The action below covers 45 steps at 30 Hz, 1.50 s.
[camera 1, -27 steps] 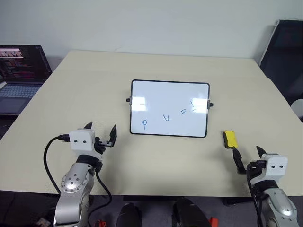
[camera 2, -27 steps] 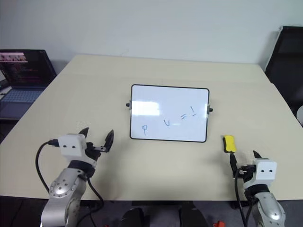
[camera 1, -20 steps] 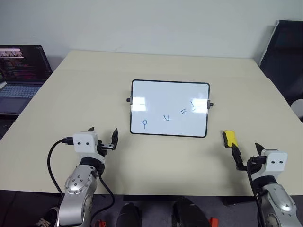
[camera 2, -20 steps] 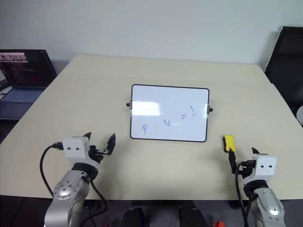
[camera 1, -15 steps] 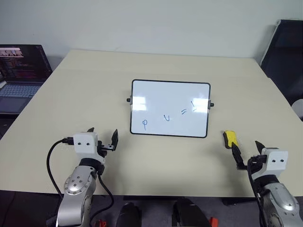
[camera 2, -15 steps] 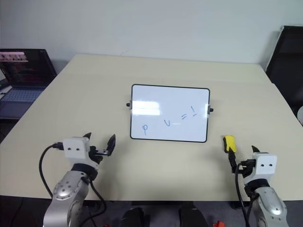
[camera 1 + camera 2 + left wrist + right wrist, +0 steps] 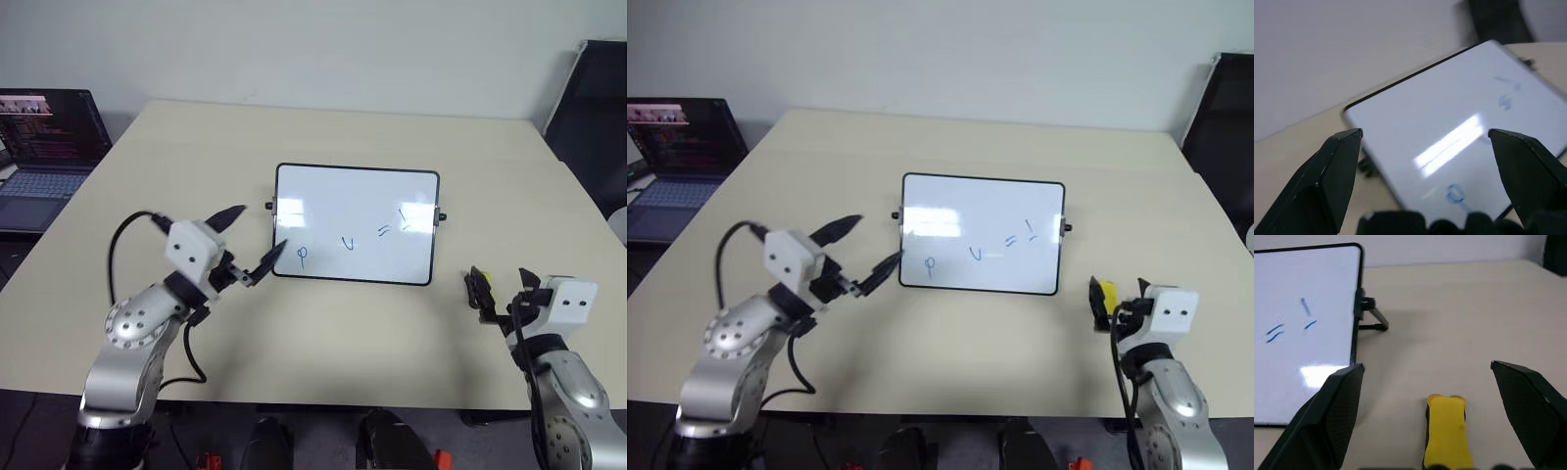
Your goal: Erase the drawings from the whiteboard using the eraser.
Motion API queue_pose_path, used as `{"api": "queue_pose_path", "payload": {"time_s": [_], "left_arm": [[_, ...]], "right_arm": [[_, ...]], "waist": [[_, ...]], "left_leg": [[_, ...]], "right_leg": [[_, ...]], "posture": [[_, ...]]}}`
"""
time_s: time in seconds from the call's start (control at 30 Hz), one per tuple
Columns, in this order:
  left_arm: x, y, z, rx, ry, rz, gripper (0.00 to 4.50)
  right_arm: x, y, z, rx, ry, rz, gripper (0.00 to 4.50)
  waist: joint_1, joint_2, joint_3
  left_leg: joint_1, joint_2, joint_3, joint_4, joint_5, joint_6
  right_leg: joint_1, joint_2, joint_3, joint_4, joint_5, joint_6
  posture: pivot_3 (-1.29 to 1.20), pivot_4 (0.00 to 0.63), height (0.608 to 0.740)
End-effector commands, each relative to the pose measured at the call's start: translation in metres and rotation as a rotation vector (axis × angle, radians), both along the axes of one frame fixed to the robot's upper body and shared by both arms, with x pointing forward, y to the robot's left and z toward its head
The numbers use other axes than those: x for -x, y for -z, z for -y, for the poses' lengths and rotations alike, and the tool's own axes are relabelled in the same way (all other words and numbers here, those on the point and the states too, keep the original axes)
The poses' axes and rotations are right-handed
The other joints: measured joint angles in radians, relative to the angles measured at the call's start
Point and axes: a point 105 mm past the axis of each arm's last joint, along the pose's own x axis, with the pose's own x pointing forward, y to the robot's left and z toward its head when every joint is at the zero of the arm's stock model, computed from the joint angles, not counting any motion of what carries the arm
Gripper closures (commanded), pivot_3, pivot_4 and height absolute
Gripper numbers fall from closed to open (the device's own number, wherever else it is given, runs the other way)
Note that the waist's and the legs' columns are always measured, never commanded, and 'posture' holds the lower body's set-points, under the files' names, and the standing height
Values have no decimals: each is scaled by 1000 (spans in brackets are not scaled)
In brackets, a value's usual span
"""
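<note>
The whiteboard (image 7: 358, 201) lies mid-table in its thin black frame. Blue drawings sit on its near half: a loop (image 7: 301, 257), a V (image 7: 345, 243), two dashes (image 7: 381, 231) and a stroke (image 7: 403, 217). My left gripper (image 7: 250, 238) hangs open just off the board's near left corner, pointing at it. In the left wrist view the loop (image 7: 1453, 193) shows between its fingers. The yellow eraser (image 7: 1446, 431) lies on the table right of the board. My right gripper (image 7: 1122, 291) is open, one finger on each side of the eraser, not touching it.
A lit laptop (image 7: 44, 147) stands off the table's left side. A black chair (image 7: 598, 108) is at the far right. The beige table (image 7: 323, 137) runs bare behind the board and in front of it.
My left arm has risen and swung right, bringing its open gripper to the board's near left corner. My right gripper has moved forward, so the eraser now lies between its fingers.
</note>
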Motion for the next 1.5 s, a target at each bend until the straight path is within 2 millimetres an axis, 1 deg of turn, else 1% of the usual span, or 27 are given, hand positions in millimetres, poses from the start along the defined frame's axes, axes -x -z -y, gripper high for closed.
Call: {"api": "queue_pose_path", "payload": {"time_s": [0.03, 0.1, 0.17, 0.27, 0.37, 0.47, 0.57, 0.63, 0.8, 1.03, 1.37, 1.47, 1.5], "left_arm": [[-6, -16, 22, -7, 174, -29, 0], [-8, -22, 28, -26, 248, -47, 0], [-8, -27, 38, -41, 352, -94, 0], [-4, -33, 48, -66, 482, -143, 0], [5, -34, 57, -132, 649, -203, 0], [13, -35, 65, -226, 783, -198, 0], [17, -35, 70, -272, 850, -182, 0], [17, -35, 73, -287, 875, -169, 0], [16, -32, 77, -303, 904, -154, 0], [13, -26, 72, -295, 895, -167, 0], [14, -21, 69, -284, 879, -174, 0], [15, -19, 68, -283, 871, -180, 0], [15, -18, 68, -283, 869, -183, 0]], "right_arm": [[-1, -16, 9, -23, 46, -10, 29], [-3, -22, 6, -33, 18, -17, 29], [-7, -21, 12, -13, 14, -75, 29], [-9, -21, 17, -1, 1, -143, 29], [-10, -21, 15, 24, -58, -198, 29], [-9, -11, 10, 36, -107, -279, 29], [-10, -1, 9, 43, -113, -313, 29], [-13, 5, 10, 40, -93, -325, 29], [-23, 10, 13, 40, -58, -315, 29], [-30, 15, 13, 66, -60, -323, 29], [-34, 25, 12, 72, -74, -359, 29], [-35, 27, 14, 66, -70, -368, 652], [-36, 27, 14, 66, -71, -370, 993]], "waist": [[2, 1, 1], [3, 2, 1], [1, 3, 2], [-1, 3, 2], [0, 4, 2], [1, 4, 2], [0, 4, 2], [0, 4, 2], [0, 4, 3], [1, 5, 3], [1, 5, 3], [1, 5, 3], [1, 5, 3]], "left_leg": [[-4, 0, -1, 0, 0, 0], [-6, 0, -3, 0, 0, 0], [-6, 0, -4, -1, 0, 0], [-5, 0, -4, -1, 0, 0], [-5, 0, -6, -1, 0, 0], [-5, 0, -7, -1, 0, 1], [-5, 0, -7, 0, 0, 1], [-5, 0, -7, 0, 0, 1], [-5, -1, -8, 0, 0, 1], [-5, -1, -8, 0, 0, 1], [-5, 0, -9, 0, 0, 1], [-5, -1, -9, 0, 0, 1], [-5, -1, -9, 0, 0, 1]], "right_leg": [[-1, 0, -1, 1, 0, 0], [-3, 1, -3, 2, 0, 1], [-3, 2, -3, 3, -2, 1], [-3, 2, -4, 5, -3, 2], [-3, 3, -5, 7, -3, 3], [-2, 3, -5, 7, -4, 1], [-2, 3, -5, 7, -4, 1], [-2, 3, -5, 7, -4, 1], [-1, 3, -5, 7, -4, 1], [-1, 3, -6, 7, -4, 2], [-1, 3, -6, 8, -2, 5], [-1, 3, -6, 8, -2, 5], [-1, 3, -6, 8, -2, 5]], "posture": [[0, 150, 740], [0, 150, 740], [0, 150, 740], [0, 150, 740], [0, 150, 740], [0, 150, 740], [0, 150, 740], [0, 150, 740], [0, 150, 740], [0, 150, 740], [0, 150, 740], [0, 150, 740], [0, 150, 740]]}}
